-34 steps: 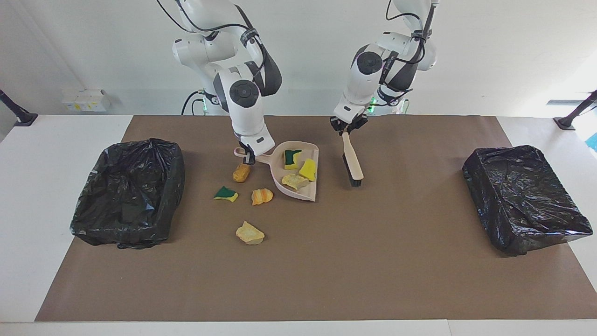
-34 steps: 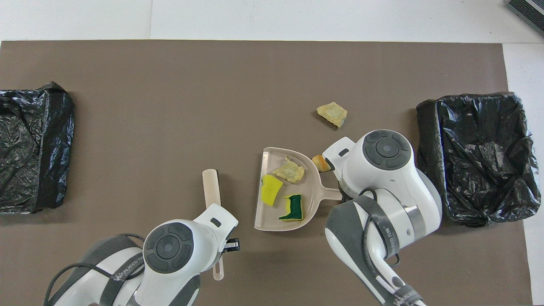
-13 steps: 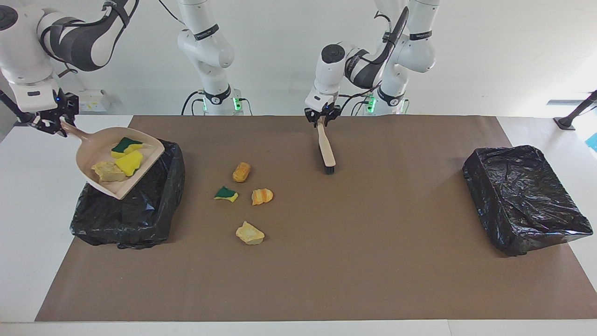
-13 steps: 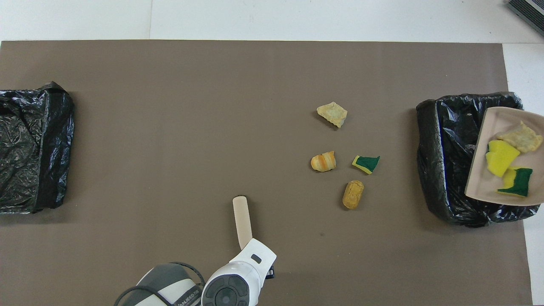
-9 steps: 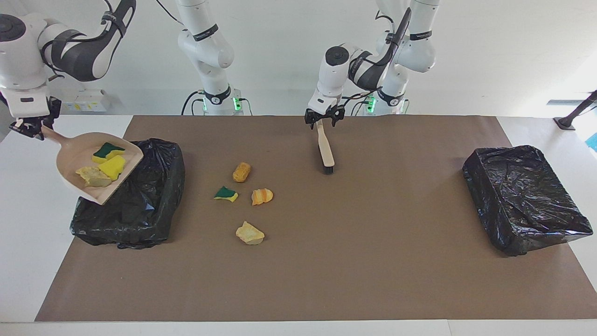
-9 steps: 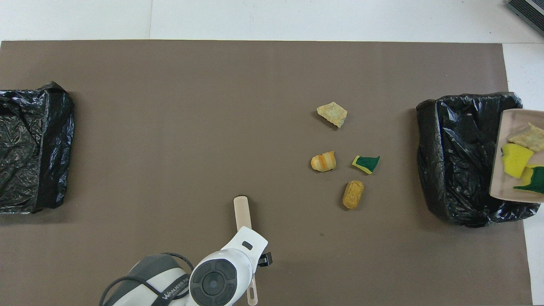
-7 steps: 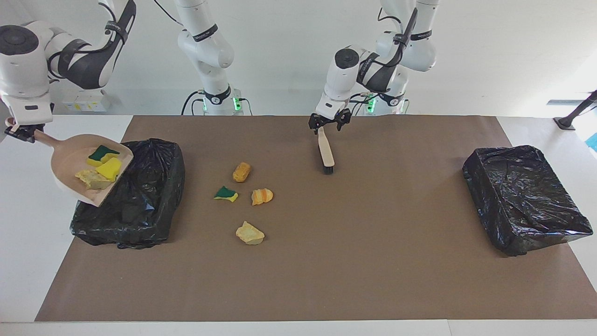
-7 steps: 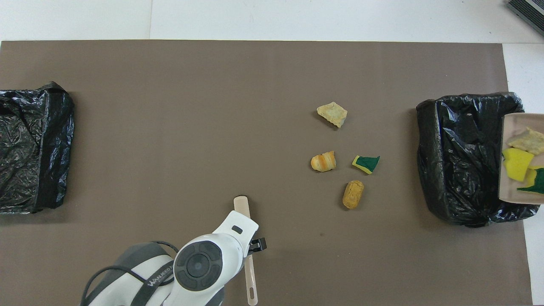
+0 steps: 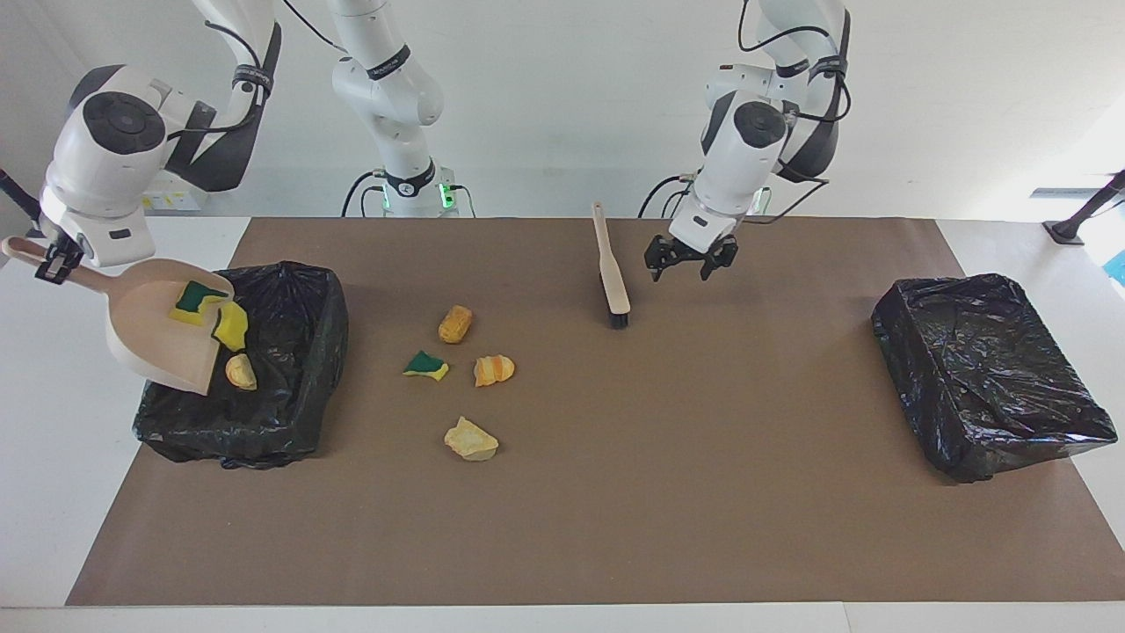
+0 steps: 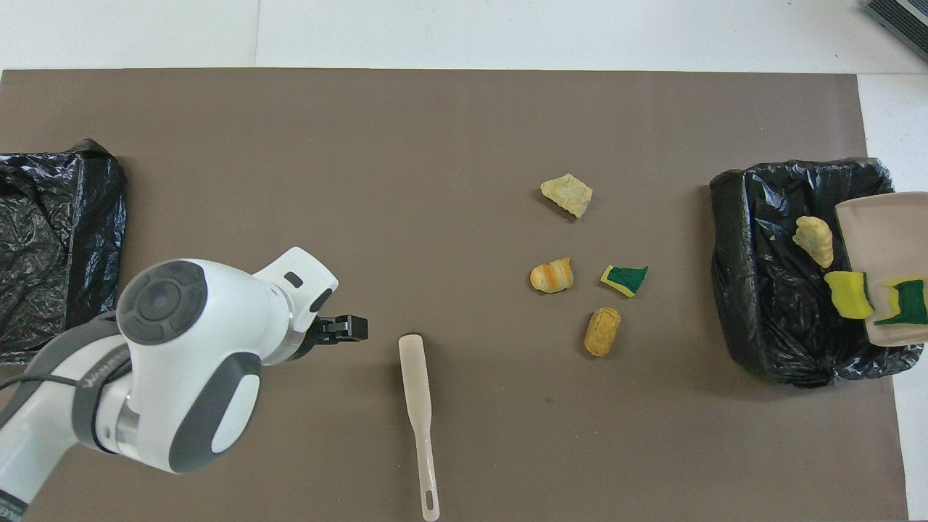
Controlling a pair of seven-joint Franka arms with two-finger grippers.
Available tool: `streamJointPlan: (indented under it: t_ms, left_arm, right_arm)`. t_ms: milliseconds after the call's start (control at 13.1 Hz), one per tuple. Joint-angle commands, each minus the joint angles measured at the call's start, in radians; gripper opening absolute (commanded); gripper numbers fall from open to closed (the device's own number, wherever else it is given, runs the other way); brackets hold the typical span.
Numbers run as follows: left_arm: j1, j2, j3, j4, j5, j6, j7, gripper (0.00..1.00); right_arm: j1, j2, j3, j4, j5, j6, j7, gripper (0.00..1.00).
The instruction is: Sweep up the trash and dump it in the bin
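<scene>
My right gripper (image 9: 48, 260) is shut on the handle of the beige dustpan (image 9: 163, 338), which is tipped steeply over the black-lined bin (image 9: 281, 387) at the right arm's end. A green-and-yellow sponge piece (image 9: 198, 297) and a yellow piece (image 9: 231, 325) slide at the pan's lip. A tan scrap (image 9: 240, 371) drops into the bin. Several trash scraps lie on the mat: an orange-tan chunk (image 9: 455, 323), a green sponge bit (image 9: 426, 365), an orange piece (image 9: 494, 369) and a yellow-tan piece (image 9: 471, 440). My left gripper (image 9: 679, 268) hangs open over the mat beside the brush (image 9: 611, 277), apart from it.
A second black-lined bin (image 9: 993, 374) stands at the left arm's end of the brown mat (image 9: 703, 492). The brush (image 10: 417, 391) lies alone on the mat near the robots' edge, with the left gripper (image 10: 346, 328) off to its side.
The left gripper opened, let go of the brush and swung away toward the left arm's end. The right arm tipped the dustpan further; the scraps slid and one fell off.
</scene>
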Motion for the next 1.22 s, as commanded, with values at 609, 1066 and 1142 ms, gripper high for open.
streamJointPlan:
  t_ms: [609, 1066, 1142]
  left_arm:
    - [0.315, 0.094, -0.005, 0.385, 0.078, -0.323, 0.432, 1.0]
    - [0.338, 0.095, -0.005, 0.528, 0.122, -0.455, 0.408, 1.0]
    - [0.34, 0.094, -0.005, 0.537, 0.121, -0.463, 0.391, 1.0]
  right_arm:
    - [0.091, -0.025, 0.011, 0.016, -0.25, -0.124, 0.059, 0.0]
    - [0.092, -0.021, 0.06, 0.123, -0.13, -0.262, 0.264, 0.0]
    - [0.094, -0.023, 0.08, 0.138, -0.07, -0.306, 0.28, 0.0]
